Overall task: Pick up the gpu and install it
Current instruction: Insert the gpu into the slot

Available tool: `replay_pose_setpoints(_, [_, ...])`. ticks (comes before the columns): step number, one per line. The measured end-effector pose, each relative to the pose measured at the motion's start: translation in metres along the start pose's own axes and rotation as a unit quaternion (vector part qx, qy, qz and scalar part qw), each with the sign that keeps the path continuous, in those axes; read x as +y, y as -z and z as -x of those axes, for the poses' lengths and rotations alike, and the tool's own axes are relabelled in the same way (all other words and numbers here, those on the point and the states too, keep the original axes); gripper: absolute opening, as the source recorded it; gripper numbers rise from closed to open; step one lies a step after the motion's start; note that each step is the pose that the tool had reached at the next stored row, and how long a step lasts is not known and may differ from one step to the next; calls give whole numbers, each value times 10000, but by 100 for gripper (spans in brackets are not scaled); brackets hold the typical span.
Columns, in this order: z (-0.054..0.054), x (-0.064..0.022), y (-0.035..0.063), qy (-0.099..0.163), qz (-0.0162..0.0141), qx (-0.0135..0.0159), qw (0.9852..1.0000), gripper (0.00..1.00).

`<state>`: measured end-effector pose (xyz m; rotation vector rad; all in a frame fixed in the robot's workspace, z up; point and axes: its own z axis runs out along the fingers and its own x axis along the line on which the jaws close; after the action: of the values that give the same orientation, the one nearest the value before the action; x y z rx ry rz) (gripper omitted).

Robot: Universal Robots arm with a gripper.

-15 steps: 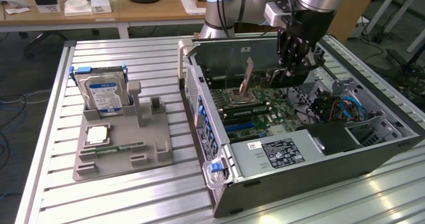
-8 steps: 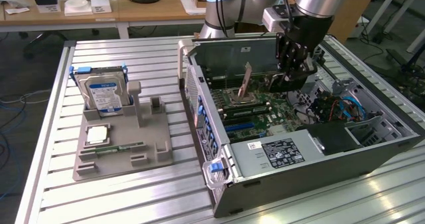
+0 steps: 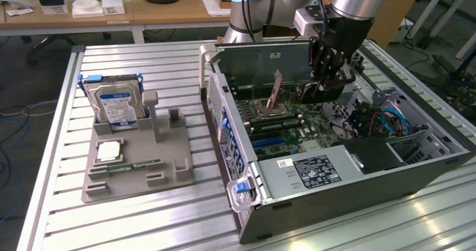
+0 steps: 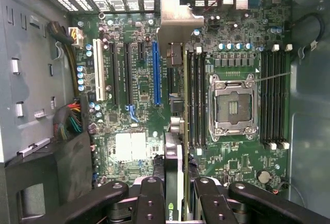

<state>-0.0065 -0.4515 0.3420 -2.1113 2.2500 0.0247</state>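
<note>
The gpu [image 4: 176,157] shows edge-on in the wrist view, a thin dark card with a green logo near my fingers [image 4: 150,195] and a silvery bracket [image 4: 175,18] at its far end by the case's rear grille. My gripper [image 4: 178,195] is shut on the card. It hangs over the motherboard [image 4: 139,147] just beside the long blue slot [image 4: 156,74], between that slot and the memory slots. I cannot tell whether it touches the board. In the exterior view my gripper [image 3: 327,86] reaches down into the open computer case [image 3: 327,195].
The case walls and blue cables [image 3: 387,122] hem in the gripper. An open processor socket [image 4: 232,105] lies near the card. At the exterior view's left a grey fixture [image 3: 134,167] holds a blue-labelled hard drive [image 3: 115,103].
</note>
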Motion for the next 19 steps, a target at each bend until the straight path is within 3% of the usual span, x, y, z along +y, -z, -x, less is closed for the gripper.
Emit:
replay_pose_setpoints(8, [0,0,0,0,0,0,10000,27])
replay_pose_setpoints(9, [-118,-7,-5,0,-1,-2,10000,27])
replay_pose_setpoints(19, [-118,-7,-4,0,0,0,10000,27])
